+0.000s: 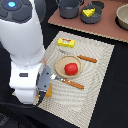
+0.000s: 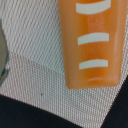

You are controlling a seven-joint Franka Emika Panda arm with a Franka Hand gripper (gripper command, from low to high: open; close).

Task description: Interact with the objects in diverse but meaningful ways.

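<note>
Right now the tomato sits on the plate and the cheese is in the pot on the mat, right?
Not quite. The tomato is on the plate, but the pot holding the cheese stands on the brown board beyond the mat, as the exterior view shows.

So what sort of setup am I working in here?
Probably a tabletop play-kitchen place setting: a woven placemat holds a plate with a red tomato, toy cutlery beside it, and pots behind, one holding a yellow cheese wedge.

tomato [image 1: 72,68]: 1 | cheese wedge [image 1: 89,12]: 1 | packet [image 1: 66,43]: 1 | bread loaf [image 2: 91,42]: 1 | pots [image 1: 69,7]: 2 | utensils beside the tomato's plate [image 1: 87,59]: 2
</note>
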